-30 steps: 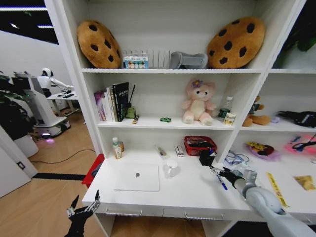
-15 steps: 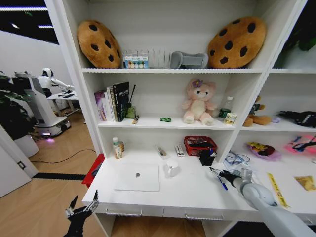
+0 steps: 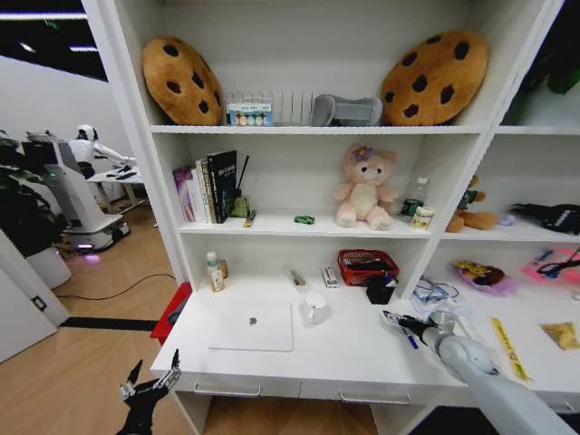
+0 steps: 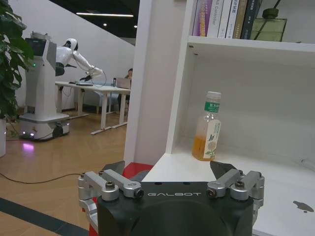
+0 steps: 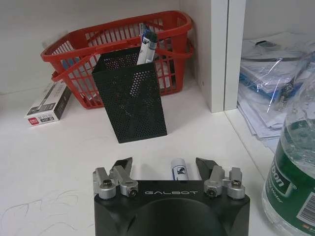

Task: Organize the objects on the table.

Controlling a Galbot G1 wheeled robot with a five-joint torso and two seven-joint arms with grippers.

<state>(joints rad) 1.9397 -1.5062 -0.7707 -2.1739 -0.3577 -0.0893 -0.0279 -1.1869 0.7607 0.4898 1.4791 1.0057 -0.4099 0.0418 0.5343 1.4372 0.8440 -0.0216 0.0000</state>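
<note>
My right gripper (image 3: 391,318) hovers low over the white table (image 3: 340,355), open, a short way in front of the black mesh pen holder (image 3: 381,290). In the right wrist view the open right gripper (image 5: 165,164) points at that holder (image 5: 130,101), which has a pen (image 5: 146,43) standing in it. The white end of another pen (image 5: 178,170) shows between the fingers, untouched. A blue pen (image 3: 410,340) lies on the table under my right wrist. The silver laptop (image 3: 251,326) lies closed at the left, and a green toy car (image 3: 304,219) sits on the shelf above. My left gripper (image 3: 149,385) hangs open just in front of and above the table's left corner.
A red basket (image 5: 113,39) stands behind the holder, with a small box (image 5: 47,103) beside it. A water bottle (image 5: 293,187) and wrapped papers (image 5: 275,98) lie close to my right gripper. A white mug (image 3: 314,308) is by the laptop, and a tea bottle (image 4: 207,130) at the back left.
My right gripper has slid a little to the left, toward the pen holder. The left arm has stayed where it was.
</note>
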